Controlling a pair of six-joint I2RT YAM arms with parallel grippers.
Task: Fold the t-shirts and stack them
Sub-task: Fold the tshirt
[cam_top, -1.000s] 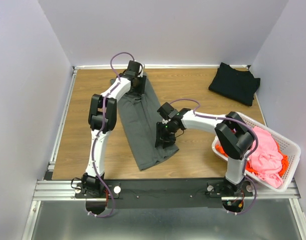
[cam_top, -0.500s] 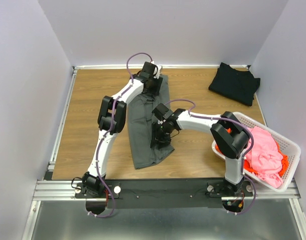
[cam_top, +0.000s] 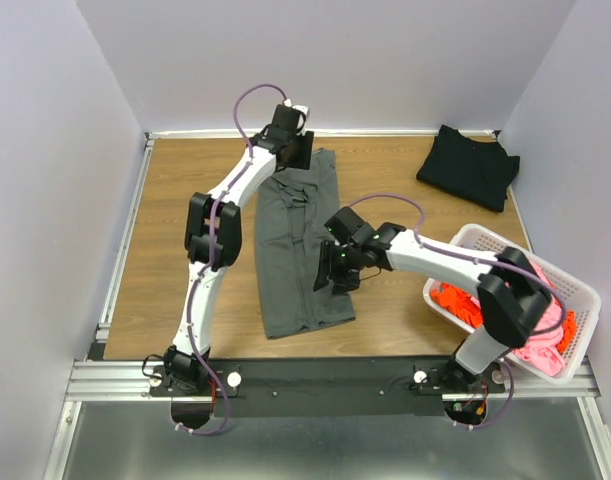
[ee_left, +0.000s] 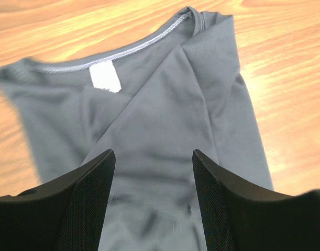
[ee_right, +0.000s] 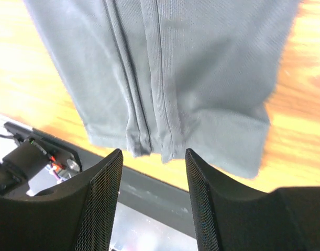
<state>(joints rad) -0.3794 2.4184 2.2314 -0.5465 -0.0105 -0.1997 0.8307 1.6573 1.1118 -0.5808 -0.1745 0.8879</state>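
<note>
A dark grey t-shirt (cam_top: 295,260) lies lengthwise on the wooden table, its sides folded in to make a long strip. My left gripper (cam_top: 296,155) hovers open over the collar end. In the left wrist view the collar and its white label (ee_left: 105,77) lie ahead of the left gripper (ee_left: 153,157), with nothing between the fingers. My right gripper (cam_top: 334,277) is open above the strip's lower right edge. In the right wrist view the hem (ee_right: 201,130) lies beyond the empty right gripper (ee_right: 153,157). A black t-shirt (cam_top: 468,165) lies folded at the back right.
A white slatted basket (cam_top: 577,287) stands at the right front, holding a pink shirt (cam_top: 540,330) and an orange one (cam_top: 455,298). The black rail (ee_right: 149,193) runs along the table's near edge just past the hem. White walls close in the table.
The grey shirt has swung from a diagonal to nearly straight, its collar end carried to the right by the left gripper. The right gripper has shifted slightly right and its jaws have widened.
</note>
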